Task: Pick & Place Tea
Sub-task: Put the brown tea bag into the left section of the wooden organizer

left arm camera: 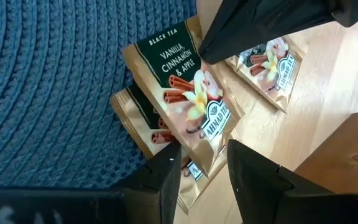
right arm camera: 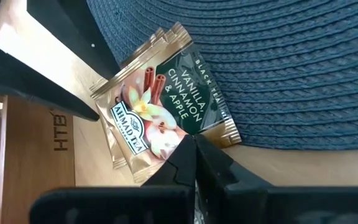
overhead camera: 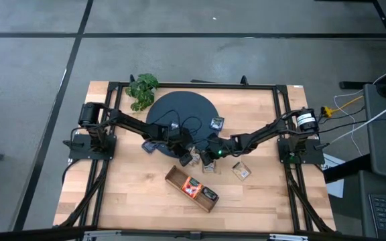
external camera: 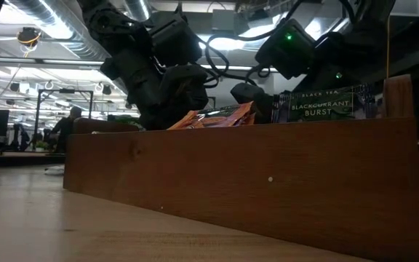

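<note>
Both pincers meet at the near edge of the round blue mat point(overhead camera: 181, 115). Left pincer point(left arm camera: 204, 163) stands narrowly parted astride the edge of a vanilla-cinnamon sachet point(left arm camera: 179, 84) stacked on another, half on the mat, half on the counter point(overhead camera: 133, 194). Right pincer point(right arm camera: 194, 152) is closed, tips at the same sachet's edge.

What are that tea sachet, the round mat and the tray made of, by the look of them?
Sachet: probably foil-laminated wrapper, glossy gold with crimped edges. Mat: seemingly woven cord or fibre, matte blue, ribbed in curved rows. Tray: wood, smooth brown with visible grain.
</note>
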